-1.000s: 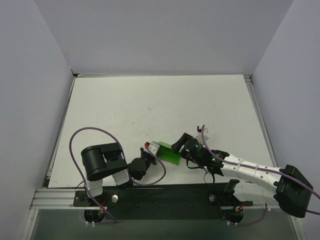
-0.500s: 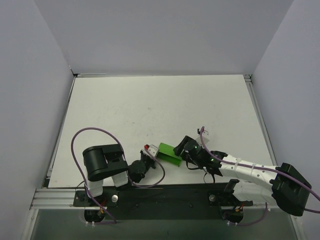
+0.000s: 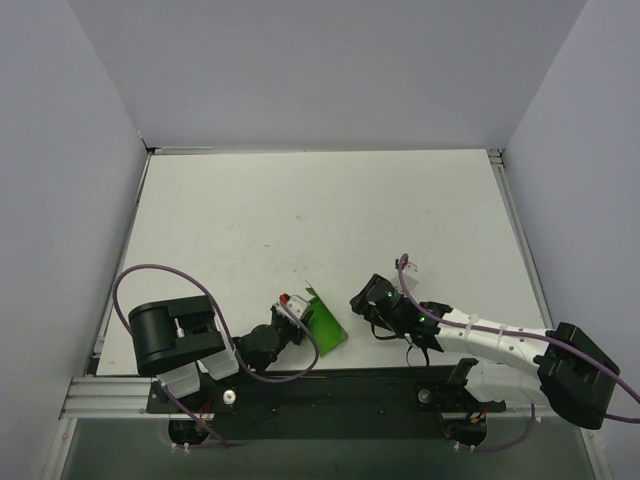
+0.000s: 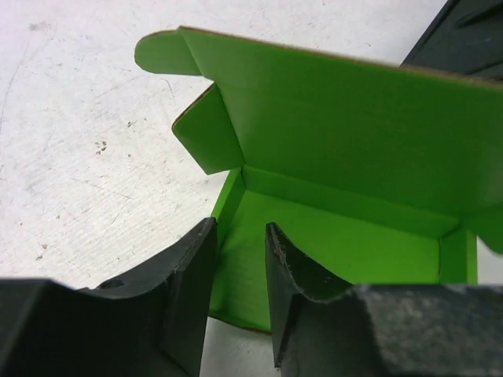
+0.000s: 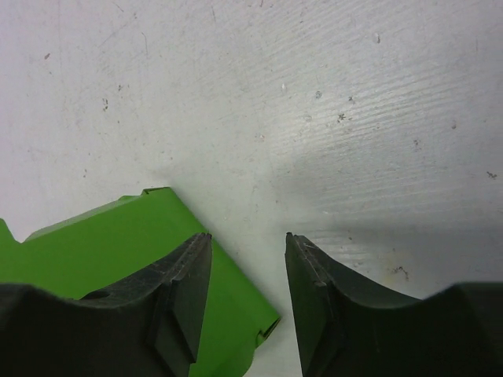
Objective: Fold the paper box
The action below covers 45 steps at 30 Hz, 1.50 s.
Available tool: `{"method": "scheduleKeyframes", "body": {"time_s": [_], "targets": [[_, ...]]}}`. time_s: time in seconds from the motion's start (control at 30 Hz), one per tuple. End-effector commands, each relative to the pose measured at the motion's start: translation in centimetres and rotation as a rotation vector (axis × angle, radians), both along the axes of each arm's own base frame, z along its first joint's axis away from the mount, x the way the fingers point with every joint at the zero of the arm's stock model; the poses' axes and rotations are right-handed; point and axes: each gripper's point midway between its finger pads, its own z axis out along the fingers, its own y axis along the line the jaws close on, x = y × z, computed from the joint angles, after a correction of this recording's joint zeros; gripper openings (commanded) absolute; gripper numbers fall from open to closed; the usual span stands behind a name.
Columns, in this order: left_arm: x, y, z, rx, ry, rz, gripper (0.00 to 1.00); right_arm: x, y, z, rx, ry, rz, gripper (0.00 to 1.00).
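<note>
The paper box point(image 3: 325, 322) is bright green card and sits near the table's front edge between my two grippers. In the left wrist view the paper box point(image 4: 338, 118) is open towards me, its lid panel standing behind and a small flap at the left. My left gripper point(image 4: 240, 228) straddles the box's left wall, one finger outside and one inside, with a narrow gap showing between the jaws. It shows in the top view point(image 3: 292, 312). My right gripper point(image 5: 248, 236) is open and empty. Its left finger hangs beside the paper box point(image 5: 102, 243). It is also in the top view point(image 3: 358, 298).
The white table point(image 3: 320, 210) has grey walls on three sides. A black rail point(image 3: 330, 385) with both arm bases runs along the near edge, just in front of the box. Purple cables point(image 3: 150, 275) loop over both arms.
My left arm has drawn back to the left, and the box has turned and moved nearer the front edge. My right gripper has come off the box and now sits beside it.
</note>
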Motion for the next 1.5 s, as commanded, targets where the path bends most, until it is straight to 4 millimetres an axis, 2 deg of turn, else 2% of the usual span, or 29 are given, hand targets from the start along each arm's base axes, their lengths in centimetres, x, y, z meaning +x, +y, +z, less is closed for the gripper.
{"method": "scheduleKeyframes", "body": {"time_s": [0.0, 0.1, 0.3, 0.33, 0.37, 0.4, 0.43, 0.47, 0.5, 0.53, 0.57, 0.6, 0.63, 0.67, 0.73, 0.77, 0.8, 0.83, 0.87, 0.9, 0.93, 0.97, 1.03, 1.07, 1.17, 1.33, 1.47], "targets": [[0.1, -1.6, 4.0, -0.135, -0.058, -0.035, 0.39, 0.3, -0.6, -0.8, -0.032, 0.009, -0.028, 0.42], [0.1, -1.7, 4.0, -0.121, -0.062, -0.041, 0.37, 0.3, -0.4, -0.6, -0.024, 0.003, -0.021, 0.42], [-0.1, -0.4, 4.8, -0.141, -0.07, -0.021, 0.38, 0.5, -0.9, 0.3, -0.034, -0.036, -0.013, 0.45], [-0.1, -0.4, 5.9, -0.169, -0.076, -0.02, 0.39, 0.6, -0.9, 0.7, -0.035, -0.051, -0.007, 0.47], [-0.2, -0.1, 5.0, -0.127, -0.054, -0.023, 0.41, 0.7, -1.0, 1.3, -0.049, -0.081, 0.015, 0.49], [-0.3, -0.1, 5.2, -0.132, -0.039, -0.027, 0.43, 0.8, -1.0, 1.7, -0.055, -0.098, 0.026, 0.54], [0.0, 0.0, 6.7, -0.175, -0.045, -0.033, 0.47, 0.7, -1.0, 2.0, -0.066, -0.116, 0.05, 0.55], [0.0, 0.4, 5.7, -0.125, -0.01, -0.04, 0.5, 0.7, -0.9, 3.0, -0.061, -0.145, 0.068, 0.57], [0.1, 0.6, 6.0, -0.142, 0.013, -0.042, 0.54, 0.6, -1.1, 3.3, -0.101, -0.17, 0.108, 0.6], [-0.3, 0.2, 7.7, -0.194, 0.009, -0.1, 0.63, 0.5, -1.1, 3.7, -0.117, -0.192, 0.132, 0.61], [0.7, 1.5, 6.9, -0.163, 0.05, -0.072, 0.68, 0.1, -0.6, 5.2, -0.106, -0.233, 0.165, 0.61], [0.9, 1.9, 7.3, -0.172, 0.054, -0.079, 0.71, -0.4, -1.0, 5.4, -0.161, -0.249, 0.197, 0.63], [0.4, 1.8, 8.8, -0.21, 0.041, -0.137, 0.76, -0.5, -1.2, 6.0, -0.187, -0.279, 0.208, 0.63], [1.5, 3.3, 8.2, -0.19, 0.065, -0.096, 0.83, -1.6, -0.3, 7.2, -0.184, -0.326, 0.264, 0.64], [1.3, 3.8, 8.9, -0.204, 0.07, -0.143, 0.9, -2.3, -1.0, 8.3, -0.25, -0.349, 0.267, 0.65], [1.5, 4.1, 9.2, -0.213, 0.072, -0.153, 0.92, -3.0, -1.4, 8.0, -0.295, -0.332, 0.287, 0.65], [2.0, 4.5, 9.7, -0.229, 0.077, -0.172, 0.92, -3.9, -0.4, 9.3, -0.277, -0.35, 0.315, 0.65], [2.2, 4.6, 9.4, -0.237, 0.092, -0.177, 0.92, -4.4, -0.2, 9.5, -0.282, -0.347, 0.31, 0.65], [2.3, 4.4, 10.1, -0.261, 0.074, -0.197, 0.93, -4.5, -1.2, 9.6, -0.349, -0.365, 0.285, 0.65], [2.6, 4.2, 10.5, -0.266, 0.073, -0.222, 0.93, -5.8, -0.5, 10.3, -0.347, -0.395, 0.32, 0.65], [2.8, 4.0, 9.6, -0.249, 0.107, -0.234, 0.92, -6.1, 0.0, 11.0, -0.342, -0.405, 0.313, 0.65], [3.0, 3.9, 9.6, -0.246, 0.115, -0.247, 0.92, -6.2, -0.3, 11.3, -0.367, -0.42, 0.304, 0.66], [2.9, 3.1, 9.0, -0.241, 0.148, -0.315, 0.93, -7.0, 0.8, 11.5, -0.378, -0.415, 0.335, 0.66], [3.0, 2.7, 9.5, -0.252, 0.135, -0.342, 0.92, -7.3, 0.9, 11.1, -0.394, -0.401, 0.339, 0.66], [3.1, 1.9, 8.9, -0.238, 0.159, -0.395, 0.92, -7.4, 1.2, 10.3, -0.453, -0.366, 0.325, 0.65], [3.8, 1.7, 8.9, -0.23, 0.157, -0.395, 0.92, -7.2, 2.2, 9.3, -0.517, -0.317, 0.342, 0.64], [4.1, 1.7, 8.8, -0.226, 0.156, -0.385, 0.92, -6.9, 3.1, 9.2, -0.549, -0.303, 0.356, 0.59]]}}
